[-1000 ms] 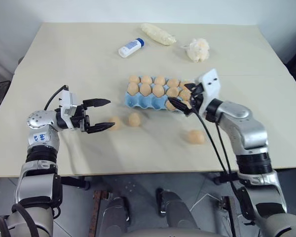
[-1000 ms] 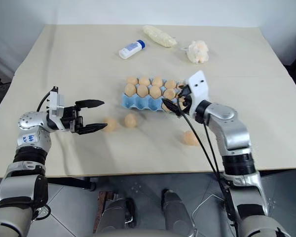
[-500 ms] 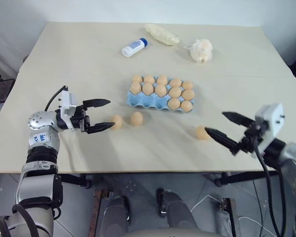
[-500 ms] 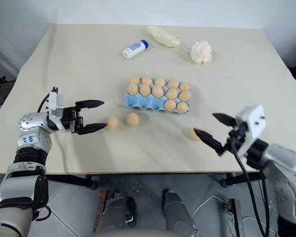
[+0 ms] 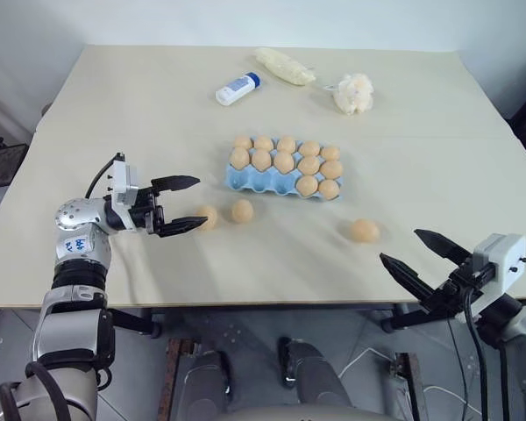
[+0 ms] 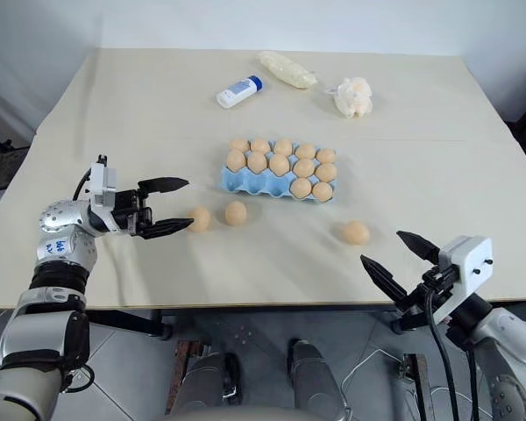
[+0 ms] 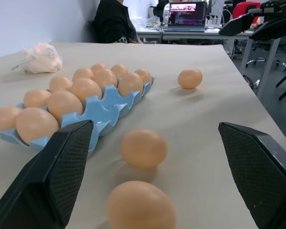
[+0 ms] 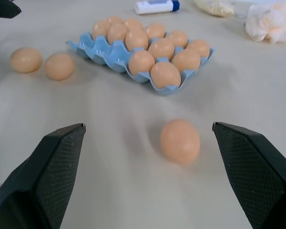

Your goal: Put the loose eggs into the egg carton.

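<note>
The light-blue egg carton (image 5: 242, 181) lies mid-table, with several tan eggs in its cups and its near-left cups bare. Three loose eggs rest on the table. Two of them (image 5: 208, 217) (image 5: 242, 210) lie side by side in front of the carton's left end. The third (image 5: 365, 231) lies alone to the right. My left gripper (image 5: 200, 202) is open and level, its tips just left of the nearest egg (image 7: 140, 207), holding nothing. At the table's front right edge my right gripper (image 5: 399, 245) stands open and empty, a short way short of the lone egg (image 8: 180, 141).
At the table's far side lie a white bottle with a blue cap (image 5: 235, 88), a pale yellow lumpy bag (image 5: 283, 65) and a fluffy cream puff (image 5: 353, 91). The table's front edge (image 5: 245, 303) runs just under my right gripper.
My right gripper has pulled back from the carton's right end to the front right edge of the table, still open. The left gripper has stayed where it was.
</note>
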You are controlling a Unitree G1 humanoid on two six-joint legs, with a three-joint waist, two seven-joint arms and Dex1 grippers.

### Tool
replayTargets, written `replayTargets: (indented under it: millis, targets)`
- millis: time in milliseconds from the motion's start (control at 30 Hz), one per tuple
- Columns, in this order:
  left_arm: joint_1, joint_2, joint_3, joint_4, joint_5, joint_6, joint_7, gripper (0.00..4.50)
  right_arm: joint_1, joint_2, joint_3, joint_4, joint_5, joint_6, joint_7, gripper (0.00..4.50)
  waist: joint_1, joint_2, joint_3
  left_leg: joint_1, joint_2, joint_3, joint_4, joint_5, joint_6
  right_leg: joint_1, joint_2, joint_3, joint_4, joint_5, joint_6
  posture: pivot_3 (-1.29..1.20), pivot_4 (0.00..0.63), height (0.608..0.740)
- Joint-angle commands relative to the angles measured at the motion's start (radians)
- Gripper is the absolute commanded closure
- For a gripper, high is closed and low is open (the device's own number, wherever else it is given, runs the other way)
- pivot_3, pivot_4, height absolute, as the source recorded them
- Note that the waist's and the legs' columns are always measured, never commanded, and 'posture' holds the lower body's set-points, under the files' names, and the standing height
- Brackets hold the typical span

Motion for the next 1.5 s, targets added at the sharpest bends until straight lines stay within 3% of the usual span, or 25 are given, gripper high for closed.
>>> replayTargets:
  millis: [33, 233, 567, 1433, 1500]
  targets:
    - [-0.041, 0.003, 0.003, 0.013, -0.021, -0.010, -0.112, 0.00, -0.023, 0.005, 0.014, 0.013, -0.024, -0.057, -0.024, 0.04, 0.001, 0.000, 0.000, 0.000, 0.000, 0.000, 0.000, 0.000, 0.000, 0.000, 0.000, 0.000, 0.000, 0.000, 0.000, 0.00, 0.150, 0.740]
    - [-0.067, 0.014, 0.010, 0.072, 0.019, 0.011, -0.018, 0.00, -0.077, 0.039, 0.091, 0.060, -0.079, -0.109, -0.078, 0.04, -0.001, 0.000, 0.000, 0.000, 0.000, 0.000, 0.000, 0.000, 0.000, 0.000, 0.000, 0.000, 0.000, 0.000, 0.000, 0.00, 0.150, 0.740]
    - [-0.037, 0.053, 0.025, 0.067, 0.038, 0.025, -0.016, 0.00, -0.151, 0.075, 0.229, 0.134, -0.184, -0.141, -0.156, 0.04, -0.001, 0.000, 0.000, 0.000, 0.001, 0.000, -0.001, 0.000, 0.001, -0.001, 0.001, 0.000, 0.000, 0.000, 0.000, 0.00, 0.150, 0.740]
    - [0.087, 0.171, 0.097, 0.071, 0.011, 0.021, -0.092, 0.00, -0.351, 0.070, 0.346, 0.403, -0.254, -0.060, -0.189, 0.04, -0.004, 0.000, 0.000, 0.000, 0.002, 0.001, -0.002, 0.000, 0.001, -0.002, 0.000, 0.000, 0.002, 0.000, 0.000, 0.00, 0.150, 0.740]
    - [0.096, 0.176, 0.104, 0.066, 0.006, 0.023, -0.093, 0.00, -0.350, 0.071, 0.346, 0.402, -0.247, -0.051, -0.186, 0.41, -0.004, 0.000, 0.000, 0.000, 0.002, 0.001, -0.002, 0.000, 0.001, -0.002, 0.000, 0.000, 0.002, 0.000, 0.000, 0.00, 0.150, 0.740]
